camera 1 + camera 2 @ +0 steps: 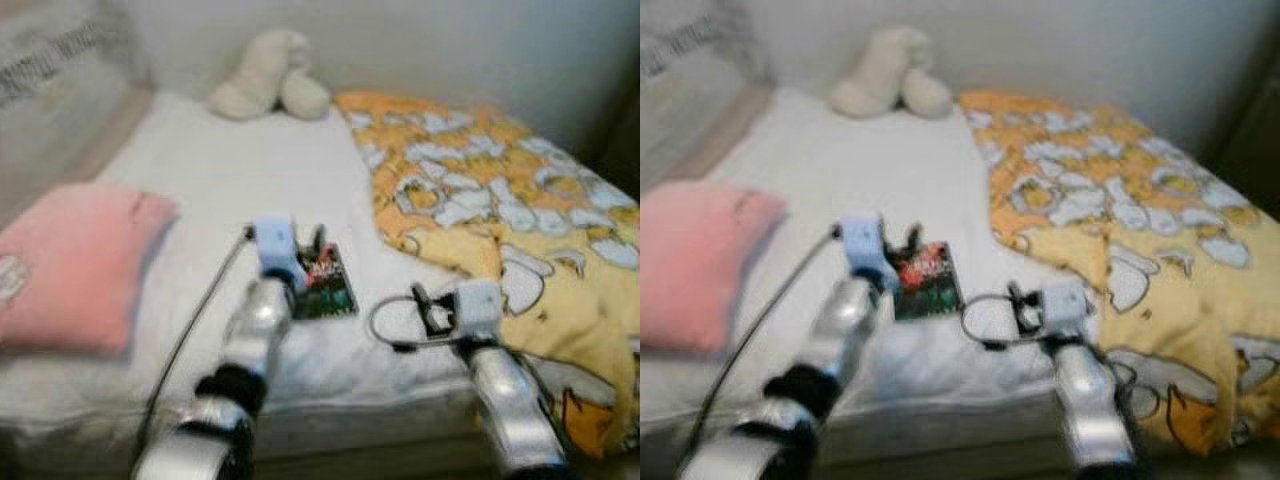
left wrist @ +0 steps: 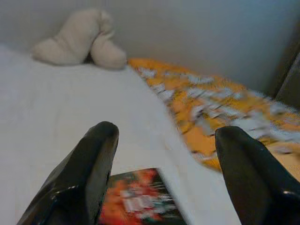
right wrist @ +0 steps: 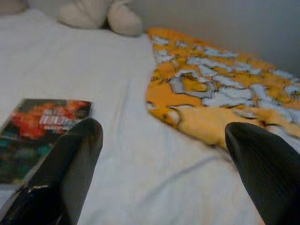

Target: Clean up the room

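White sheets cover the bed (image 1: 200,190), and a small book (image 1: 325,282) lies flat near its front edge. The left hand (image 2: 161,173) hangs spread wide just over it, and the right hand (image 3: 164,168) is spread wide beside it. The book looks thin, light and stiff, so an edge is best to grab.

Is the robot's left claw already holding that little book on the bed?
No, the left gripper is open above the book, which lies flat on the bed.

A home bedroom: white bed (image 1: 260,190), pink pillow (image 1: 75,265), yellow blanket (image 1: 500,210), plush toy (image 1: 270,75)
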